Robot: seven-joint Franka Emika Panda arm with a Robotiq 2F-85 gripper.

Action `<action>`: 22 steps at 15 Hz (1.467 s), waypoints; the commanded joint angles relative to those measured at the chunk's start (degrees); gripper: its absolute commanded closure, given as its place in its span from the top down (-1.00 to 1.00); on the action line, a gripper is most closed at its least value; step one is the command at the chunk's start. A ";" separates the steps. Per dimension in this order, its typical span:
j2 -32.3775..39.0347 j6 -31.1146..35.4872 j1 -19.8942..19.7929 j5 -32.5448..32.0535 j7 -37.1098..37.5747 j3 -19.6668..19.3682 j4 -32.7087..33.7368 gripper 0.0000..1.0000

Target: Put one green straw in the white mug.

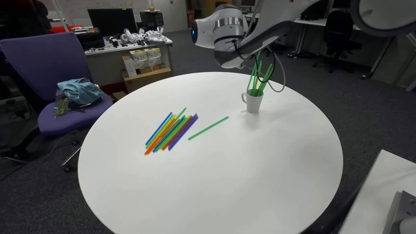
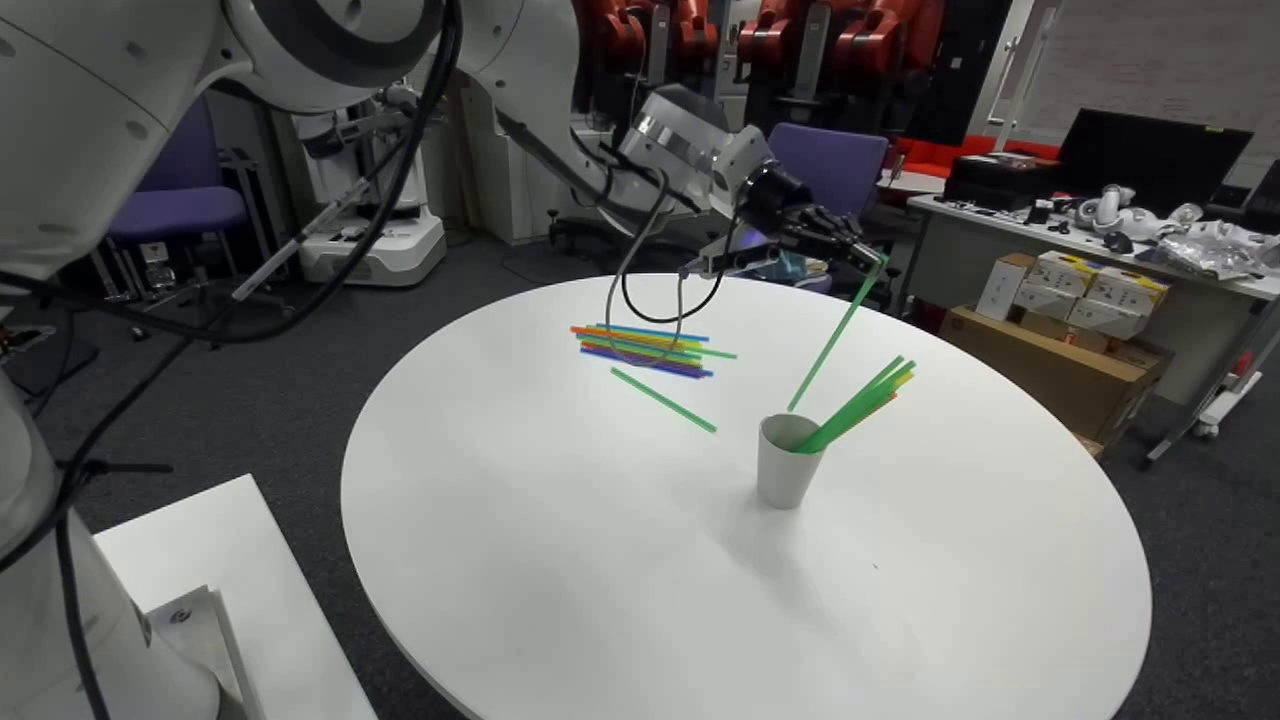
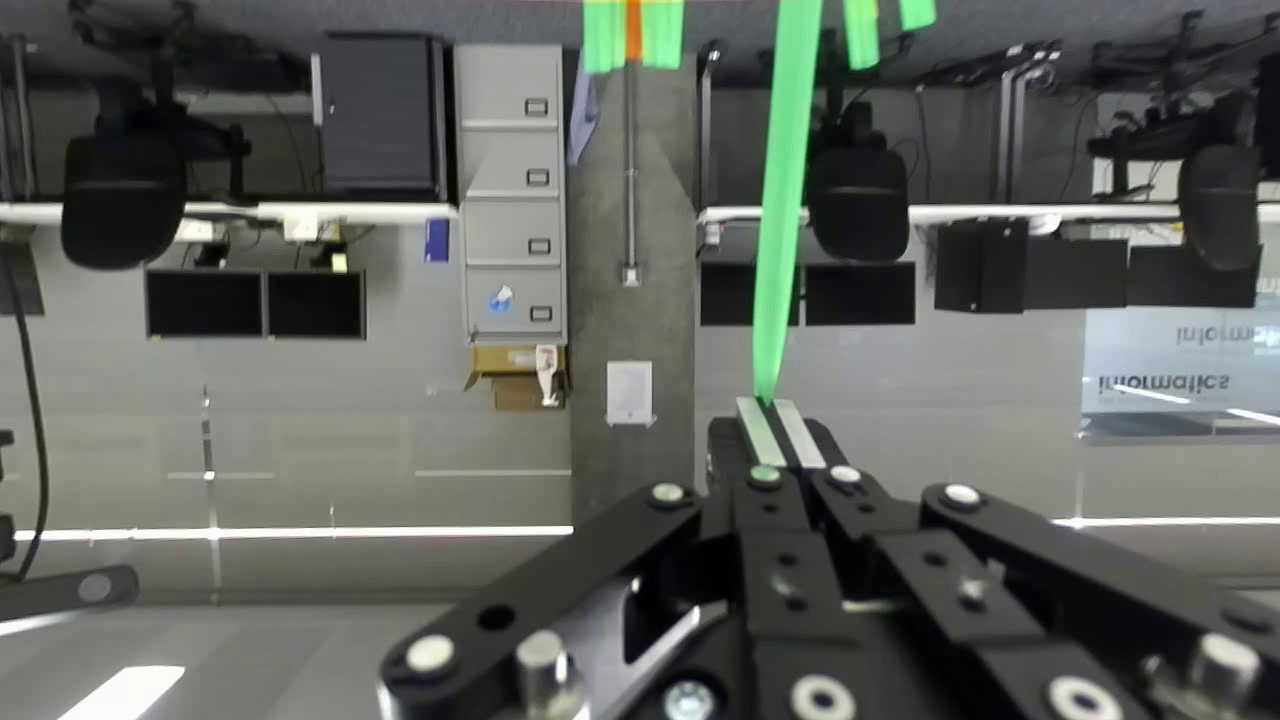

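The white mug [image 1: 253,104] stands upright on the table in both exterior views [image 2: 784,475]. Several green straws [image 2: 860,405] lean in it, with a bit of yellow and orange among them. My gripper [image 2: 872,258] is shut on the end of a green straw [image 2: 838,335], which slants down towards the mug. Its lower end shows just above the mug's far rim; I cannot tell whether it is over the opening. In the wrist view the fingertips [image 3: 770,405] pinch the held straw [image 3: 785,190]. The arm hides the gripper in an exterior view. A loose green straw [image 1: 208,128] lies on the table.
A pile of mixed coloured straws [image 1: 172,133] lies on the round white table [image 1: 211,195], beside the loose green straw. The mug's handle [image 1: 243,97] shows in an exterior view. A cable loop [image 2: 640,300] hangs from the arm over the table.
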 commanded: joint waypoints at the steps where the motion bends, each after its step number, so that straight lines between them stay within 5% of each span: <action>1: 3.69 -9.18 -0.96 -8.40 -2.60 2.02 4.20 -0.99; 6: 7.98 -17.38 -1.33 -20.48 -8.11 4.21 4.74 -0.99; 10: 9.47 -16.71 -2.61 -27.41 -11.15 6.71 4.58 -0.99; 22: 9.34 -13.32 -7.45 -25.80 -9.97 13.80 9.72 -0.99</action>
